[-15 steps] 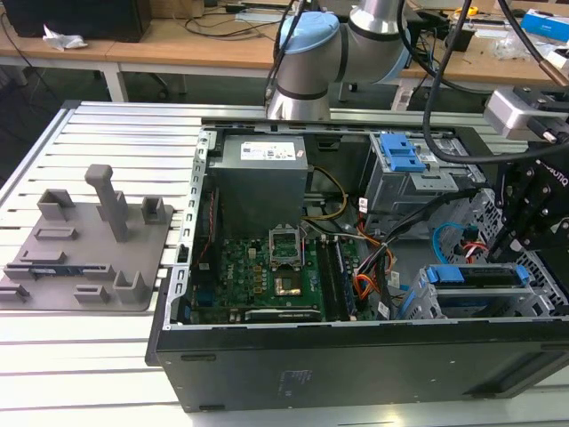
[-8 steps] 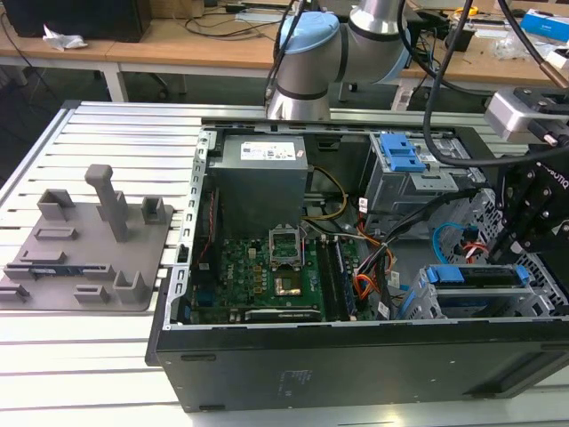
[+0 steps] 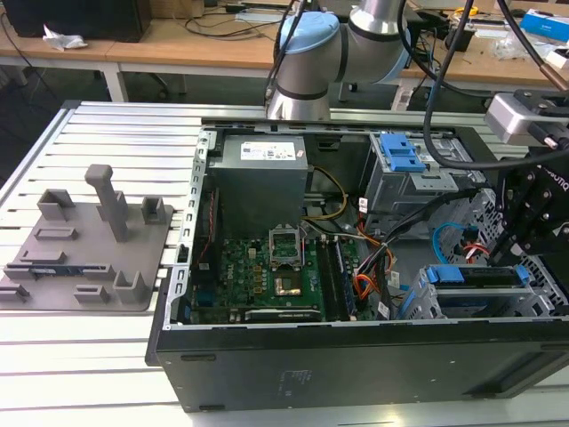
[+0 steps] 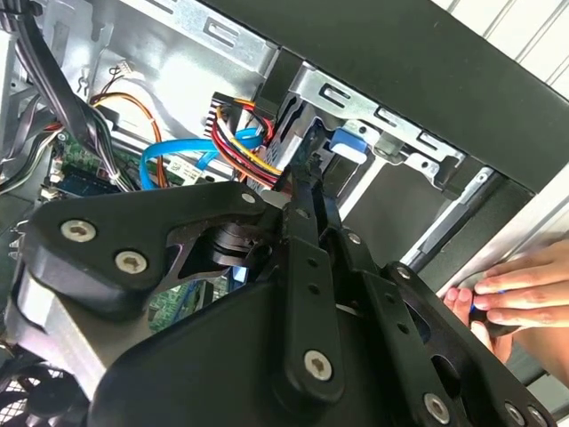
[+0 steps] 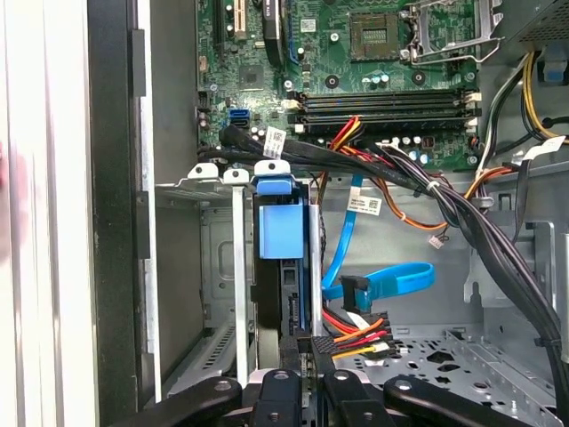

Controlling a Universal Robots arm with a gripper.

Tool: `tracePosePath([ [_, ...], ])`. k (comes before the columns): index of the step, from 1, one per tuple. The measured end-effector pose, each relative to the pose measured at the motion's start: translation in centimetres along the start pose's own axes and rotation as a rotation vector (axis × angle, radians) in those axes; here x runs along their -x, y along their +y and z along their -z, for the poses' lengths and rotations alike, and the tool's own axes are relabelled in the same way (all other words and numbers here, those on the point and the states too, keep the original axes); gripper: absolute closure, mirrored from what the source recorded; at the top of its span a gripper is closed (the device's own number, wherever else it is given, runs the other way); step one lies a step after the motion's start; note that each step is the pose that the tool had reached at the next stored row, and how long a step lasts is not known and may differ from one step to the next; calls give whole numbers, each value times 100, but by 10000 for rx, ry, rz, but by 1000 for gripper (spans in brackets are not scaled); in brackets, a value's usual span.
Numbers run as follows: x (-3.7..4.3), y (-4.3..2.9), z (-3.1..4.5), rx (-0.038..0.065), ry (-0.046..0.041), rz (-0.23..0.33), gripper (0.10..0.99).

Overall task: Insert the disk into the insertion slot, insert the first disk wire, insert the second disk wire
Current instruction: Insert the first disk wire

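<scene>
While the disk (image 5: 280,233) sits in its bright blue carrier inside the insertion slot (image 5: 218,267), the gripper (image 5: 305,351) stands at the disk's rear edge. Its jaws are drawn narrow and pinch the small dark connector of the first disk wire (image 5: 360,325). That connector lies against the disk's end; whether it is fully seated I cannot tell. Its red, orange and yellow strands fan away from the fingers. Just beside them the second disk wire (image 5: 391,280) curves in a glossy light blue loop, its plug hanging apart from the disk. Beyond the wires lies the green motherboard (image 5: 356,89). In the second wrist view a person's hands hold a small dark object beyond the computer case (image 4: 427,53).
</scene>
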State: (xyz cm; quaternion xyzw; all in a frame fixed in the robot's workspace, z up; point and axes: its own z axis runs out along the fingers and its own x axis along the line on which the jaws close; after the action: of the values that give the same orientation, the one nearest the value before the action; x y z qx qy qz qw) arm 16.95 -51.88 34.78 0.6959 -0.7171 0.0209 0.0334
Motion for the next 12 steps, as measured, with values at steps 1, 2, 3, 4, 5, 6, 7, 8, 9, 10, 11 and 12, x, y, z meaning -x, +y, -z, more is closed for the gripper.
tracePosePath([
  [1,0,0,-5,1,0,-13,922],
  [2,1,0,-11,2,-1,-31,922],
  [3,0,0,-14,4,0,-49,922],
  [4,0,0,-16,9,-2,-109,922],
  [5,-1,0,-16,11,-3,-127,922],
  [6,-1,0,-17,13,-4,-147,922],
  [7,-2,0,-16,15,-3,-167,922],
  [8,-2,0,-16,17,-3,-192,922],
  [9,-2,0,-17,21,-5,-213,922],
  [10,-3,0,-16,24,-4,-228,922],
  [11,-3,0,-16,24,-4,-229,922],
  [12,-3,0,-16,25,-3,-229,922],
])
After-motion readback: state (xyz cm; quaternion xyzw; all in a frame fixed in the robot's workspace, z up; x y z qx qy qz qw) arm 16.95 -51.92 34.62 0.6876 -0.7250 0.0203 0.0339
